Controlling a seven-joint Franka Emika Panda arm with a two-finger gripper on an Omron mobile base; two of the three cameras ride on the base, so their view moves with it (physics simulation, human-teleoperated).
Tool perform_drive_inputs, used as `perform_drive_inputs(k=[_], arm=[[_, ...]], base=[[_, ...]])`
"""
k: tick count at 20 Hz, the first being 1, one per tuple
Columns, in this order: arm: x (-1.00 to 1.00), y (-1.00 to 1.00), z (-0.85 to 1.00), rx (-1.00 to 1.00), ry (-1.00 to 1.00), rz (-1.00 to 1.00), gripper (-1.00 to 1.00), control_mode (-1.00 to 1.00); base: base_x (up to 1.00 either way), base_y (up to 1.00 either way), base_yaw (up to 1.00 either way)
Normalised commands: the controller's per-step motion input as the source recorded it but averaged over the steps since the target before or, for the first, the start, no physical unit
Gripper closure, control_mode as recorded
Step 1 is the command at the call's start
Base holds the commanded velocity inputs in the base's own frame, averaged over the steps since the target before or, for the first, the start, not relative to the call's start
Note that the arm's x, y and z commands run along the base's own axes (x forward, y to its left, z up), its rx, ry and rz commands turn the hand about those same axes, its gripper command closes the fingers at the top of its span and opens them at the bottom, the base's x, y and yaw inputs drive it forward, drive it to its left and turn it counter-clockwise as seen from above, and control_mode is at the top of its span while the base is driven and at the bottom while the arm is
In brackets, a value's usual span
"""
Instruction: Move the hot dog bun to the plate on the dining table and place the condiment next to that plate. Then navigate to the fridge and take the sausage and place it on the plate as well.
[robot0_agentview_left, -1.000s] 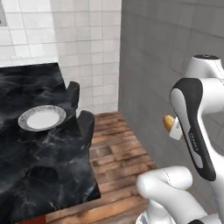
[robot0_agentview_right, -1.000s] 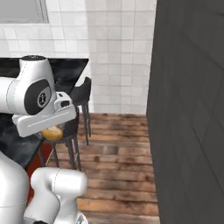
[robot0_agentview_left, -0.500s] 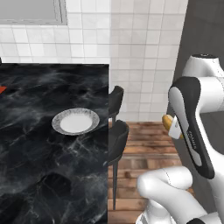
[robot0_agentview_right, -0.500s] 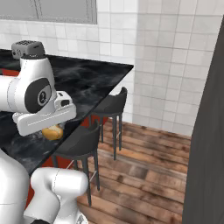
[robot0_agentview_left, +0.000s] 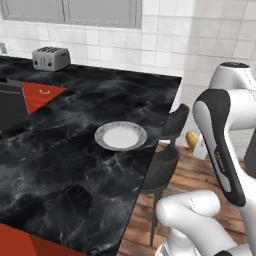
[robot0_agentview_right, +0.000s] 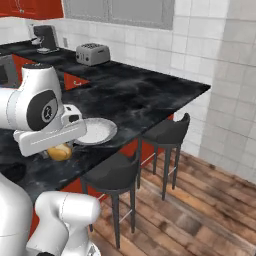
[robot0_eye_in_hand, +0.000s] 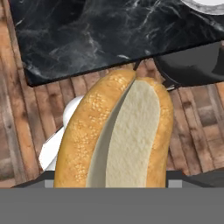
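1. Where the hand view looks along the end effector, the hot dog bun (robot0_eye_in_hand: 118, 135) fills the middle: oblong, golden-tan crust speckled with seeds, split lengthwise to show a pale cream crumb.
2. End effector (robot0_eye_in_hand: 111, 186) is clenched on the bun; its fingertips are hidden under the bread, so the exact contact cannot be told.
3. Bun hangs in the air over wooden floor (robot0_eye_in_hand: 26, 127) planks, off the edge of the worktop (robot0_agentview_left: 75, 165), not yet above it.
4. Left base view: a small tan end of the bun (robot0_agentview_left: 191, 139) pokes out beside the white arm, near the dark stools (robot0_agentview_left: 167, 150).
5. Right base view: the bun (robot0_agentview_right: 60, 151) shows as a yellow-tan lump under the hand, just beside the plate (robot0_agentview_right: 97, 131) as seen from there.
6. Plate (robot0_agentview_left: 121, 135) is round, shallow, white-grey with a wide rim, sitting near the worktop's stool-side edge.
7. Worktop is glossy black marble, white veins, red base.
8. Grey toaster (robot0_agentview_left: 51, 58) stands on the far counter by the tiled wall.
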Motion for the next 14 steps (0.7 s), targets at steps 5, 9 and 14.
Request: perform_drive_inputs(k=[5,9,14], arm=[[0.0,0.0,0.0,0.0,0.0,0.0,1.0,1.0],[0.0,0.0,0.0,0.0,0.0,0.0,1.0,1.0],[0.0,0.0,0.0,0.0,0.0,0.0,1.0,1.0]], base=[[0.24,-0.53,0.54],[0.04,-0.51,0.55],[0.0,-0.54,0.54]])
